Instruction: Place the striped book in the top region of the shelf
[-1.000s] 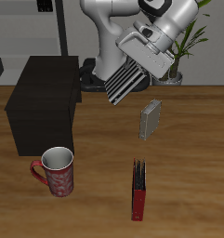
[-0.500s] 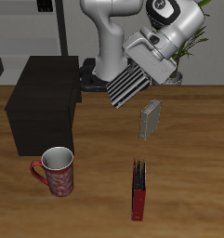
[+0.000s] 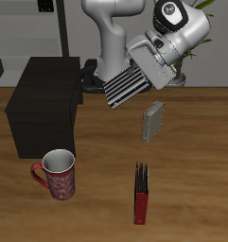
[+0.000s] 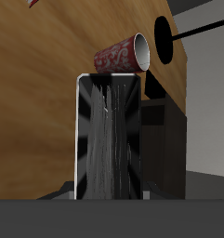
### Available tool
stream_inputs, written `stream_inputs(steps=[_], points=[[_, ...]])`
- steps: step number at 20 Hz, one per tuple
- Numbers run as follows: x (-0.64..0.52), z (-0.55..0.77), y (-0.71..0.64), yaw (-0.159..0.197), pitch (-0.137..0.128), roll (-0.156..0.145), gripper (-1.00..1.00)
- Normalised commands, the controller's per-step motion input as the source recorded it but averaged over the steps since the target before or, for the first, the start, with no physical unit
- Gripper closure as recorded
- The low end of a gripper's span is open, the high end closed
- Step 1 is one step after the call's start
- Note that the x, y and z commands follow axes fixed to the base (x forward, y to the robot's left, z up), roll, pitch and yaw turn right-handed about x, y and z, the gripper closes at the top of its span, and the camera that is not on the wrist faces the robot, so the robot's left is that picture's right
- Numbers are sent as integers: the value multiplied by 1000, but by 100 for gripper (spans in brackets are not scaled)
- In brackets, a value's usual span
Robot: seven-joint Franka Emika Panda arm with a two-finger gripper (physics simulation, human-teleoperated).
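The striped book [image 3: 124, 87], with narrow black-and-white stripes, hangs tilted in the air above the table, held by my gripper [image 3: 144, 59], which is shut on its upper end. In the wrist view the striped book [image 4: 106, 139] fills the middle, reaching out from the fingers. The shelf [image 3: 44, 104], a large dark boxy cabinet, stands on the table beside and below the book; its flat top [image 3: 54, 71] is bare. The shelf [image 4: 169, 102] also shows beyond the book in the wrist view.
A red patterned mug [image 3: 57, 174] stands in front of the shelf; the mug [image 4: 121, 53] shows in the wrist view too. A plain grey book [image 3: 152, 121] stands upright mid-table. A red book [image 3: 141, 192] stands nearer the front edge. A potted plant [image 3: 182, 66] is at the back.
My gripper with the striped book has moved down a little and shifted toward the shelf. Nothing on the table has moved.
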Motion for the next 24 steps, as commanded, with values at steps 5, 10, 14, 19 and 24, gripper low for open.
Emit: stream_inputs(steps=[5,10,14,19,24], points=[[-23,-50,-58,-16,11,-35,100],[80,-77,67,-10,6,-25,100],[10,-46,46,15,-16,1,100],[30,-57,9,3,-12,-18,100],[107,-193,75,29,0,-11,100]])
